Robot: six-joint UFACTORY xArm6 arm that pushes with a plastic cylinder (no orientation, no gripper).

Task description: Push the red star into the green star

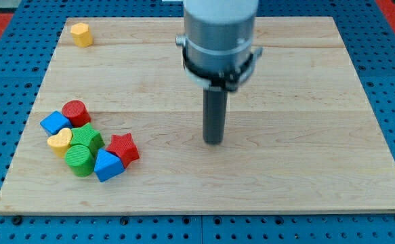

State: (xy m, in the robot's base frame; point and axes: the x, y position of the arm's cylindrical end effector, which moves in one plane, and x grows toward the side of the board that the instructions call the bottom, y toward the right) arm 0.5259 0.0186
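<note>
Seven small blocks crowd the near-left part of the wooden board (305, 81), and that crowding is the main hazard. The red star-shaped block (124, 148) sits at the right edge of the cluster, with the blue wedge-like block (108, 165) touching it on its near-left side. The green star-shaped block (87, 137) lies just left of the red star, seemingly apart by a narrow gap or barely touching. There is no claw on this arm, so nothing opens or closes; my tip (214, 141) is the end of a dark rod and stands well to the right of the red star, on bare wood.

A leftward push that is slightly off-centre would probably spin the red star or slide it toward the near side onto the blue block. Too long a push would likely shove the green star into the red cylinder (76, 112), the yellow heart-shaped block (59, 141), the green cylinder (79, 159) and the blue cube-like block (55, 123), scattering them toward the left edge, which is near.

Plenty of clear board lies between my tip and the red star. A yellow block (81, 34) sits alone in the far-left corner, out of the way.
</note>
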